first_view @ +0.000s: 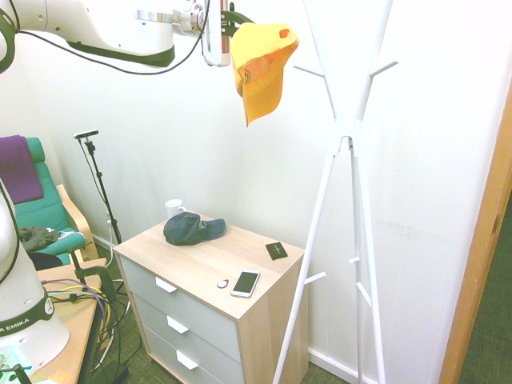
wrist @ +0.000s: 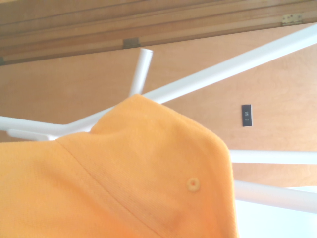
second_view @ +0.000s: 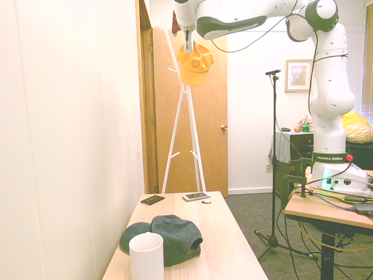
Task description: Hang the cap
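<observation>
Cap (first_view: 260, 68) up high, dangling brim-down from gripper (first_view: 226, 36); I read fingers clamped on its crown. Emblem faces second exterior camera. Cap hangs just beside rack (first_view: 346, 144), level with upper pegs, not on any peg. Wrist view: orange fabric fills lower left of frame, white pegs behind. Below: dresser (first_view: 210, 268) with dark cap (first_view: 192, 229), mug (first_view: 174, 208), phone (first_view: 246, 283).

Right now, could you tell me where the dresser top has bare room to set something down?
The dresser top is bare in the middle, between the dark cap and the phone, and along its front-left edge. It is crowded at the back by the white mug and dark cap, and toward the coat rack by the black wallet, phone and small white disc.
</observation>
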Tool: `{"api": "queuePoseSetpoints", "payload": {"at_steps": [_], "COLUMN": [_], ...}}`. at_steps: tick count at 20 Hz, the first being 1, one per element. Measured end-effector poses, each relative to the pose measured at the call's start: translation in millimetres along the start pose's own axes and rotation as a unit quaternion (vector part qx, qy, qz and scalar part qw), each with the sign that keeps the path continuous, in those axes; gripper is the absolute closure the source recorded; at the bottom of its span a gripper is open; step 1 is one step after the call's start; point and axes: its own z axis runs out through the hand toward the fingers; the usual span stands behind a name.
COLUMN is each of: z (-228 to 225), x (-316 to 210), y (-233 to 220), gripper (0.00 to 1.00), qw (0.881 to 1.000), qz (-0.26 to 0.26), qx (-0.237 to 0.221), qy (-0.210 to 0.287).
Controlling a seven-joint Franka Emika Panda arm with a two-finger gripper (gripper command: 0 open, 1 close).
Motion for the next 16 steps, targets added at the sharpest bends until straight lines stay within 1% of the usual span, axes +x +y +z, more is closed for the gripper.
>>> {"api": "queuePoseSetpoints", "payload": {"at_steps": [4, 9, 12, 13, 16], "z": [17.5, 57.2, 67.5, 68.2, 68.3], "x": [6.4, 1.0, -4.9, -7.2, -13.6], "y": [1.3, -23.8, -36.0, -38.6, -44.5], "gripper": [1.0, 1.0, 1.0, 0.0, 0.0], "qw": [1.0, 1.0, 1.0, 1.0, 0.999], "qz": [0.003, -0.008, -0.008, -0.005, 0.004], "qx": [-0.002, -0.006, 0.0, 0.004, 0.014], "qy": [-0.003, -0.013, -0.024, -0.028, -0.04]}}
